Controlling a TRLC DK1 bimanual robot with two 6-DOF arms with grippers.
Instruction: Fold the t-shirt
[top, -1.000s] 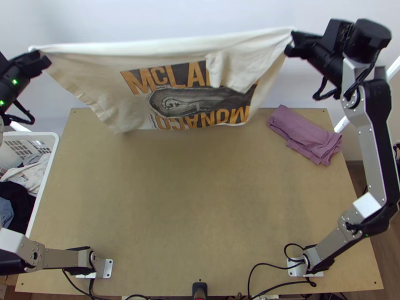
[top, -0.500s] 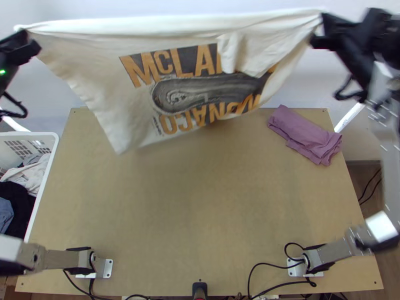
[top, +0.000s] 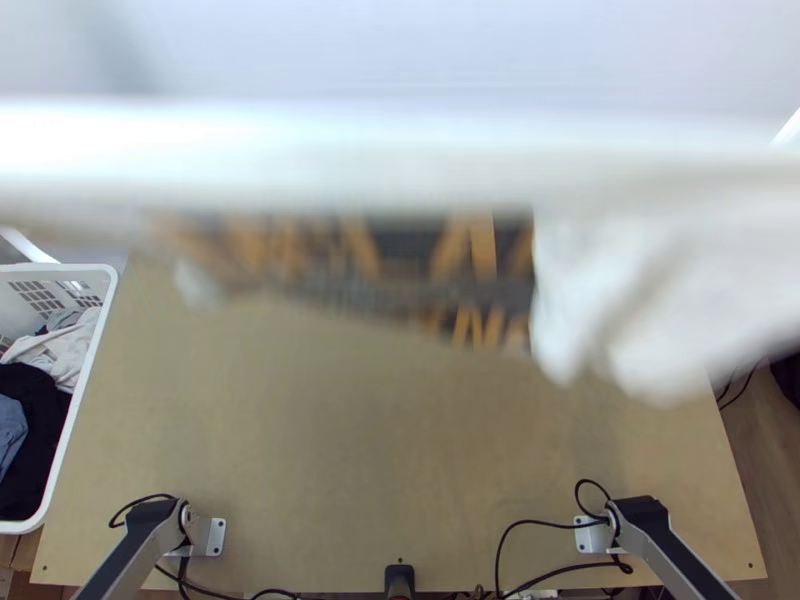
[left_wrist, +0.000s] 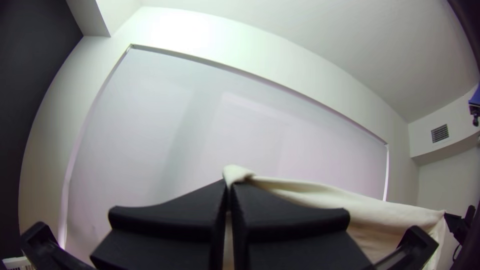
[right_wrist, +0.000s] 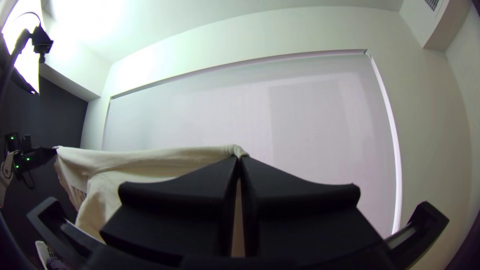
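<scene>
The cream t-shirt (top: 330, 165) with dark and orange print hangs blurred across the upper half of the top view, stretched sideways above the table. In the left wrist view my left gripper (left_wrist: 229, 185) is shut on one end of the shirt's upper edge, and the t-shirt (left_wrist: 320, 195) runs from there to the right gripper farther off. My right gripper (right_wrist: 238, 160) in the right wrist view is shut on the other end, with the t-shirt (right_wrist: 145, 162) drawn taut toward the left gripper. The shirt's lower part hangs down.
A white basket (top: 78, 400) of clothes stands beside the table's left edge. The wooden table (top: 390, 450) lies under the shirt. Cables (top: 550, 540) run along its near edge by the arm bases, and a small black device (top: 399, 578) stands at the middle.
Both arms have pulled back from the table's far side, bringing the raised shirt much closer to the top camera. The shirt now covers the spot where the folded purple cloth lay.
</scene>
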